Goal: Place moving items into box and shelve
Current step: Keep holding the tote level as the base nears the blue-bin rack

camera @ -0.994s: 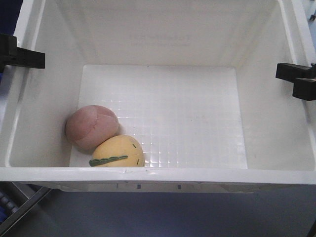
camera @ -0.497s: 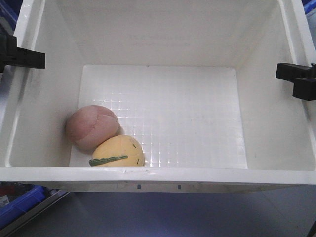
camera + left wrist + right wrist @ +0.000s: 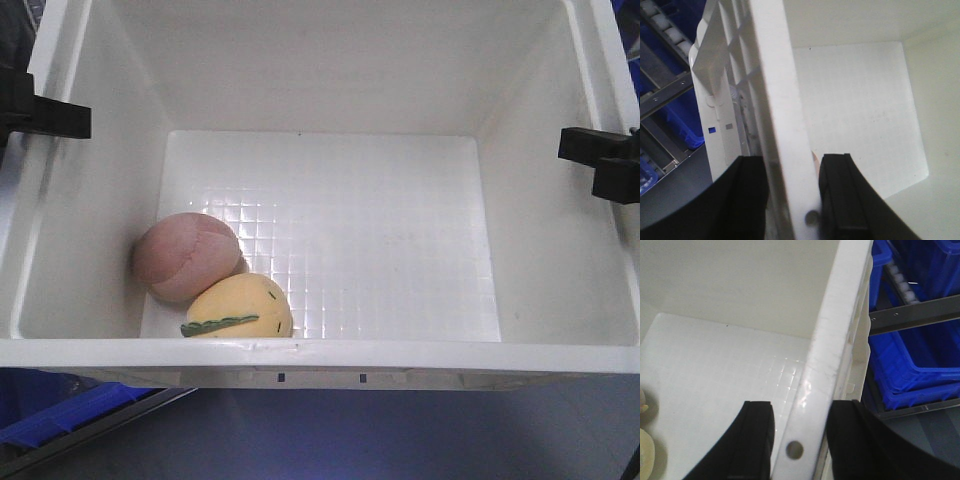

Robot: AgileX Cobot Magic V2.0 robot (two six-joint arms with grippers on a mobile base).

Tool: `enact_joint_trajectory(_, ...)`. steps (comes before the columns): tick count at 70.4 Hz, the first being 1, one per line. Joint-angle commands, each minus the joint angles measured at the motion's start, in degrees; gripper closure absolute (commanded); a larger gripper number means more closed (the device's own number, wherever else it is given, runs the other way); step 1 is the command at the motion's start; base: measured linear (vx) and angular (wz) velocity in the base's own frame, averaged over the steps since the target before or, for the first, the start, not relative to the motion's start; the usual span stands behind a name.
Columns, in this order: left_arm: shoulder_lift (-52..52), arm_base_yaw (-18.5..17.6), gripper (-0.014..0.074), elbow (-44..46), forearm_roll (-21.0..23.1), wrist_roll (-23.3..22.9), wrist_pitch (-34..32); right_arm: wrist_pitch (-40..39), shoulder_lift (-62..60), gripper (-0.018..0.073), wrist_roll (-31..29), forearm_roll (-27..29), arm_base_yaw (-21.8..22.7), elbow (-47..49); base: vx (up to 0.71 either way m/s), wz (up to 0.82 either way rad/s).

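Front view: the box (image 3: 300, 353) fills the frame, its long axis running side to side between the two arms. The left gripper (image 3: 48, 117) sits on the left wall and the right gripper (image 3: 600, 162) on the right wall, roughly level with each other. Both balls are inside, in the near-left corner. The pink ball (image 3: 187, 257) touches the yellow ball (image 3: 238, 308), which lies against the near wall. They are nearer the left gripper, so the load probably leans slightly that way. Packing looks done and shelving is the step in hand. A blue bin (image 3: 70, 415) shows under the near rim.

Left wrist view: the left gripper (image 3: 791, 192) pinches the wall, one finger outside and one inside. A rail (image 3: 665, 97) and a bin (image 3: 682, 120) lie outward and below.

Right wrist view: the right gripper (image 3: 802, 436) clamps the opposite wall the same way. Bins (image 3: 910, 365) and a rail (image 3: 915, 315) lie outward of it.

Against the earlier frames, box, balls and grippers sit unchanged in the front view. Only the ground below differs: grey floor and a metal rail a second ago, the blue bin now, so the held box is travelling.
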State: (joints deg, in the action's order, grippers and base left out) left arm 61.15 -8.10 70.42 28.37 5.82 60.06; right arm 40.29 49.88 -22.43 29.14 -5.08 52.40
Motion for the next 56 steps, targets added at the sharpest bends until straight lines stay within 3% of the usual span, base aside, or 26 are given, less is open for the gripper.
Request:
enact_joint_trajectory(1,-1.5,-0.7,0.0602,2.7,8.3,1.3,-6.3,-5.8,-1.0,0.0564,-1.4,5.5,-0.3,2.5,0.1,0.45)
enact_joint_trajectory(56,-1.5,-0.7,0.0602,2.7,8.3,1.3,-6.3,-5.8,-1.0,0.0564,-1.4,5.5,-0.3,2.5,0.08,0.38)
